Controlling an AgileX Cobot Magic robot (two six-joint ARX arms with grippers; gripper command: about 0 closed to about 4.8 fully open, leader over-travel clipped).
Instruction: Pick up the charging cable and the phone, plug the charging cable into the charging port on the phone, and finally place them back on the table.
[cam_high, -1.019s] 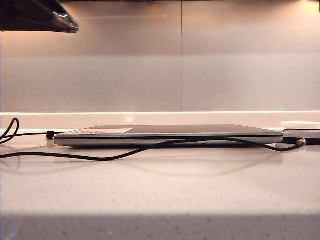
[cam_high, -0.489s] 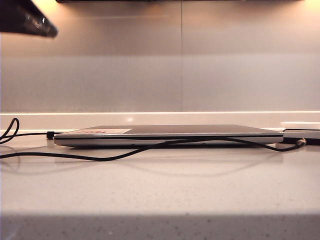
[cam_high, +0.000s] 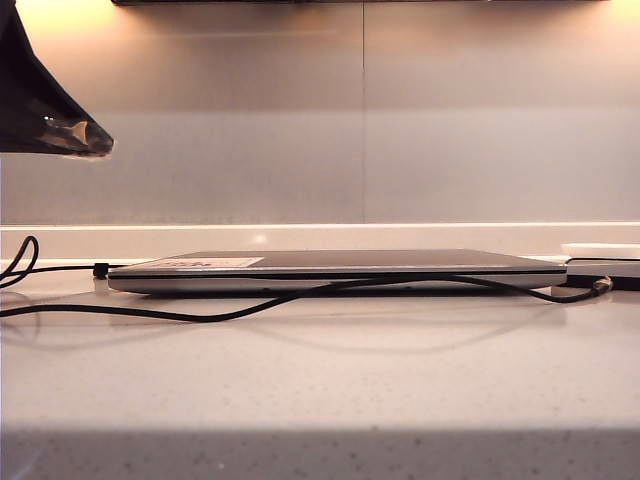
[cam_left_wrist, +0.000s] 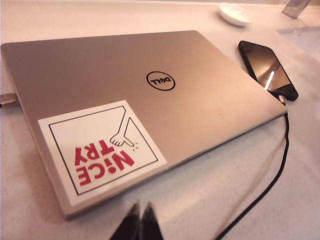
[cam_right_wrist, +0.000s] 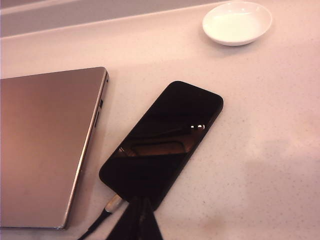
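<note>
The phone (cam_right_wrist: 162, 145) lies flat on the surface (cam_right_wrist: 270, 150) just beside the closed laptop (cam_left_wrist: 145, 105), with the charging cable (cam_left_wrist: 272, 175) plug at its end. The left claw (cam_left_wrist: 140, 210) is pressed together above the surface near the laptop's stickered corner. The right claw (cam_right_wrist: 140, 207) is also together, empty, over the phone's plug end.

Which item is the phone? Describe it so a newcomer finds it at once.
Find the big silver closed laptop on the pale table. Right beside its short edge lies the phone, a flat black glossy slab, face up, with the charging cable plug at one end. It is far smaller and darker than the laptop, unlike the white dish beyond.
</note>
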